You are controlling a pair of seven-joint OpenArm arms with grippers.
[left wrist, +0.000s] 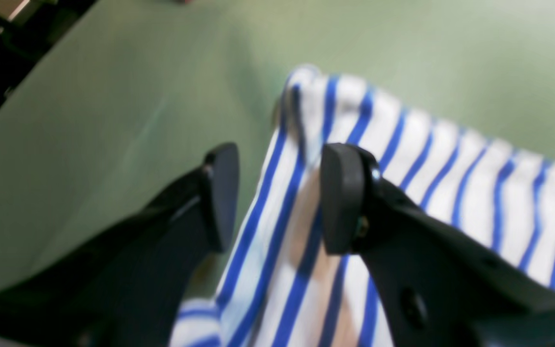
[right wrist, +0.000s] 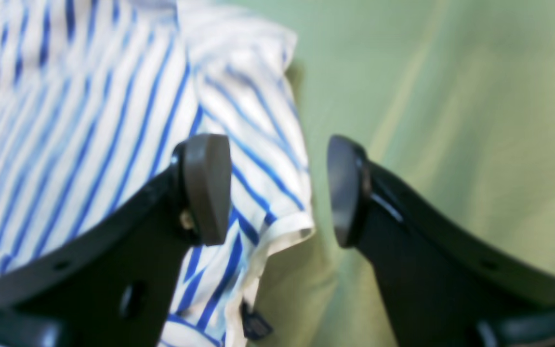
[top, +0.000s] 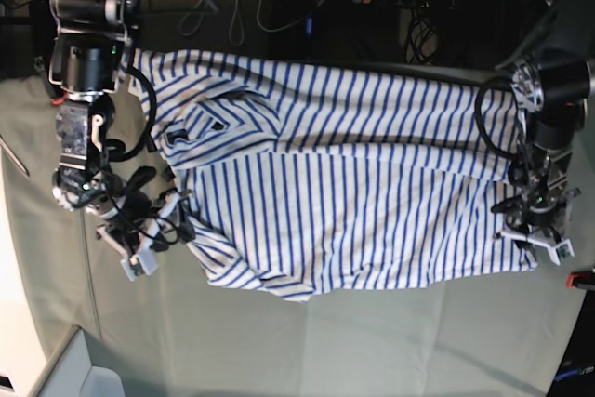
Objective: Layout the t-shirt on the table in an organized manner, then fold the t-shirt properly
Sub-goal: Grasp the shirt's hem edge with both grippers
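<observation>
My rig's arms are black cylindrical segments with silvery joint bands and looped black cables, each ending in matte black angular fingers (right wrist: pixel 128 241) with rounded dark paddle pads (left wrist: pixel 340 197) and small screw holes.

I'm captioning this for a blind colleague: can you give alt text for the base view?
A blue-striped white t-shirt lies spread sideways across a pale green table, still rumpled at one end. A robot arm stands at each end, the right pincer and left pincer at the shirt's near corners.
</observation>
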